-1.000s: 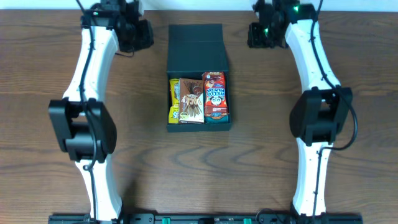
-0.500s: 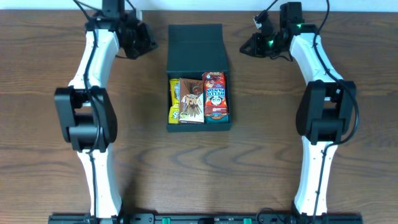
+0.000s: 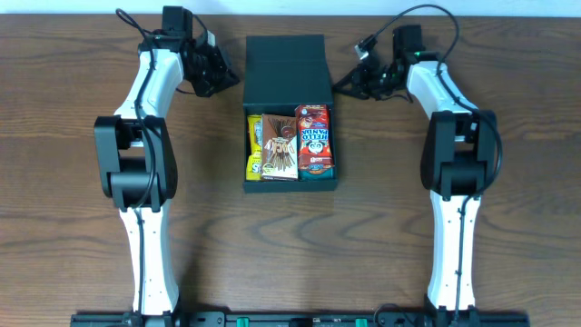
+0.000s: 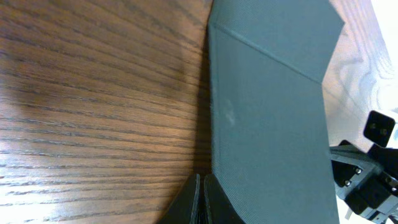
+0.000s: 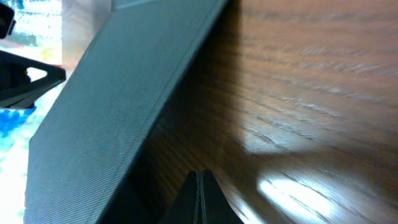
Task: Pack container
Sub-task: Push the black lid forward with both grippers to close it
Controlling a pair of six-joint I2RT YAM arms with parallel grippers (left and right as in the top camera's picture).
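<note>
While the container (image 3: pixel 290 185) sits centred on the table (image 3: pixel 54 200), long axis running near to far, its open lid (image 3: pixel 286 68) lies flat on the far side between the left gripper (image 3: pixel 227 74) and right gripper (image 3: pixel 347 85), both pinched closed, empty, the right one nearer.

The pinched-shut end effector (image 5: pixel 199 179) sits just beside, perhaps touching, the container (image 5: pixel 112 112)

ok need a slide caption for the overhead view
Left claw and right claw, both shut, flank the open container; snack packs inside.
</note>
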